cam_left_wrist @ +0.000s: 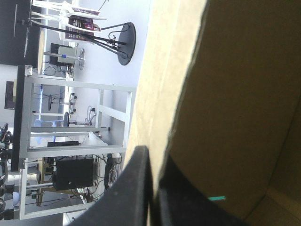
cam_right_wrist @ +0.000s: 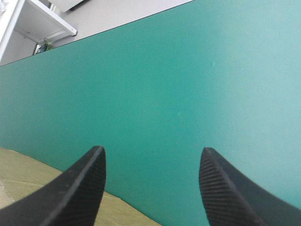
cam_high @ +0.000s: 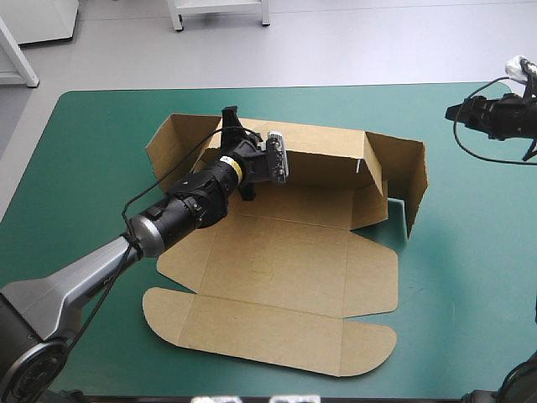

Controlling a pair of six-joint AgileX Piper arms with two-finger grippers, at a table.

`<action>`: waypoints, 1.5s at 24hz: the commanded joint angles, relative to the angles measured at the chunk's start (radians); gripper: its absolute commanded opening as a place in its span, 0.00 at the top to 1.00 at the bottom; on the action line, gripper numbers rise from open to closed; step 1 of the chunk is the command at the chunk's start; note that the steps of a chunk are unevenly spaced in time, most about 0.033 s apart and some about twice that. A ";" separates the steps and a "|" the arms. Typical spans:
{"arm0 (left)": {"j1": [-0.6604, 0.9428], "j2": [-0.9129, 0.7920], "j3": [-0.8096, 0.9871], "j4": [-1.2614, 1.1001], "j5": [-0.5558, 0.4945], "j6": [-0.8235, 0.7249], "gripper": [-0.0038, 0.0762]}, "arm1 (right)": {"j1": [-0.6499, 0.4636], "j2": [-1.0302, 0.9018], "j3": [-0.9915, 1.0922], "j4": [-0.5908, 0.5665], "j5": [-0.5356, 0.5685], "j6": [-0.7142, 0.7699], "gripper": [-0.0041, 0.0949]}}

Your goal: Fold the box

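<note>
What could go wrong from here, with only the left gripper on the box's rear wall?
1. The left gripper is shut on the rear wall alone; pulling may drag the whole box, since nothing pins its flat lid.
2. The right gripper is open and apart from the box, so the raised right side wall might spring outward.

Box [cam_high: 277, 269] mid table [cam_high: 92, 151], L hand [cam_high: 231, 117] at its far side, R hand [cam_right_wrist: 150, 157] near far-right corner, well apart
</note>
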 commanded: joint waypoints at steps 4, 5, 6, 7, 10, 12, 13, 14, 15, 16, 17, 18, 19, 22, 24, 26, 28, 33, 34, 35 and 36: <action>0.003 -0.039 -0.021 -0.001 -0.001 -0.026 0.96 | 0.013 -0.023 -0.048 -0.028 -0.004 0.036 0.48; 0.003 -0.039 -0.021 -0.001 -0.001 -0.026 0.96 | 0.018 -0.013 -0.048 -0.028 -0.004 0.036 0.48; 0.003 -0.039 -0.021 -0.001 -0.001 -0.029 0.96 | 0.029 0.000 -0.048 -0.026 -0.004 0.036 0.49; 0.003 -0.039 -0.021 -0.001 -0.001 -0.029 0.96 | 0.040 0.014 -0.048 -0.028 -0.004 0.036 0.49; 0.003 -0.039 -0.021 -0.001 -0.001 -0.029 0.96 | 0.079 0.051 -0.048 -0.030 -0.008 0.036 0.52; 0.003 -0.039 -0.021 -0.001 -0.001 -0.029 0.96 | 0.103 0.067 -0.048 -0.030 -0.014 0.036 0.53; 0.003 -0.039 -0.021 -0.001 -0.001 -0.029 0.96 | 0.113 0.070 -0.048 -0.032 -0.016 0.036 0.53; 0.003 -0.039 -0.021 -0.001 -0.001 -0.029 0.96 | 0.125 0.078 -0.048 -0.035 -0.016 0.036 0.53; 0.003 -0.039 -0.021 -0.001 -0.001 -0.029 0.96 | 0.135 0.082 -0.048 -0.037 -0.016 0.036 0.54; 0.003 -0.039 -0.021 -0.001 -0.001 -0.032 0.96 | 0.147 0.087 -0.048 -0.043 -0.012 0.038 0.54; 0.003 -0.039 -0.021 -0.001 -0.001 -0.032 0.96 | 0.159 0.088 -0.048 -0.057 -0.008 0.045 0.54; 0.003 -0.039 -0.021 -0.001 -0.001 -0.032 0.96 | 0.171 0.088 -0.048 -0.070 -0.005 0.048 0.54; 0.003 -0.039 -0.021 -0.001 -0.001 -0.032 0.96 | 0.185 0.088 -0.048 -0.087 0.016 0.048 0.54; 0.003 -0.039 -0.021 -0.001 -0.001 -0.032 0.96 | 0.188 0.083 -0.034 -0.121 0.094 0.062 0.54; 0.003 -0.039 -0.021 -0.001 0.001 -0.032 0.96 | 0.188 0.067 0.007 -0.114 0.091 0.058 0.54; 0.003 -0.039 -0.021 -0.001 0.001 -0.032 0.96 | 0.188 0.037 0.068 -0.099 0.072 0.027 0.56; 0.003 -0.039 -0.021 -0.001 0.001 -0.032 0.96 | 0.188 0.000 0.134 -0.061 0.039 -0.017 0.56; 0.003 -0.039 -0.021 -0.001 -0.001 -0.032 0.96 | 0.188 -0.070 0.300 0.095 0.007 -0.160 0.56; 0.003 -0.039 -0.021 -0.001 -0.001 -0.032 0.96 | 0.188 -0.091 0.341 0.141 -0.009 -0.203 0.56; 0.003 -0.039 -0.021 -0.001 -0.001 -0.032 0.96 | 0.186 -0.104 0.372 0.164 -0.017 -0.235 0.56; 0.003 -0.039 -0.021 -0.001 0.001 -0.032 0.96 | 0.184 -0.120 0.412 0.175 -0.017 -0.266 0.56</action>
